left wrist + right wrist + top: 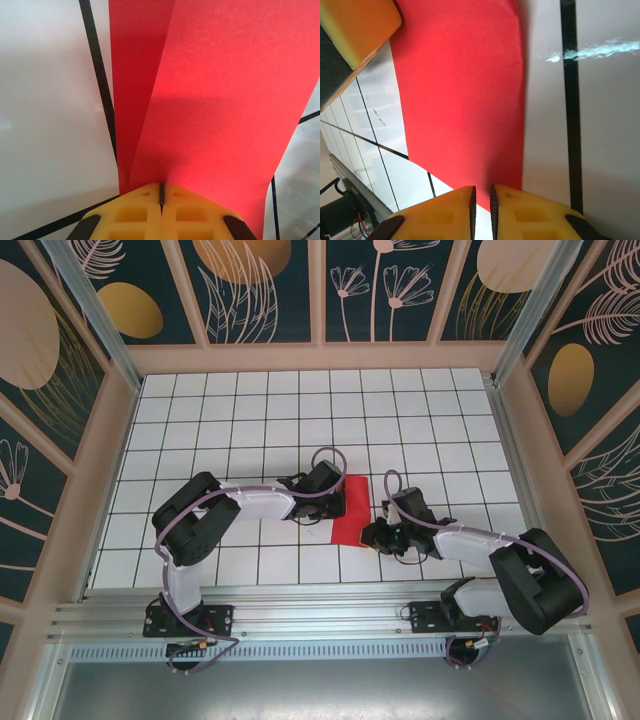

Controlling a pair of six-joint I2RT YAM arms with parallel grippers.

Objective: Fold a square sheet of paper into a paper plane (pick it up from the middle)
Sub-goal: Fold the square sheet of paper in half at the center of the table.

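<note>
- Square sheet of paper (352, 512) lies on the white grid table (250, 420) between the two grippers. Its left side is raised so that one red layer overlaps another. The step in hand looks like the first fold down the middle.
- To do it well, start at the sheet's near right corner. The right gripper (481, 190) should press the fold along the right side.
- At the sheet's left side, the left gripper (161, 189) should hold the layers still. It should not tug, or the thin paper may buckle or tear.
- At the sheet's far end, the two layers should meet edge on edge before any crease is pressed. A skewed match there would likely give a crooked plane.
- Right gripper, at the near right corner: its fingers (445, 212) are almost together, with a narrow slit between them. The red corner runs up to the slit, but I cannot tell whether it is pinched.
- Left gripper, at the left side: its fingers (135, 212) are pressed together and pinch the paper. Two layers fan out from the pinch.
</note>
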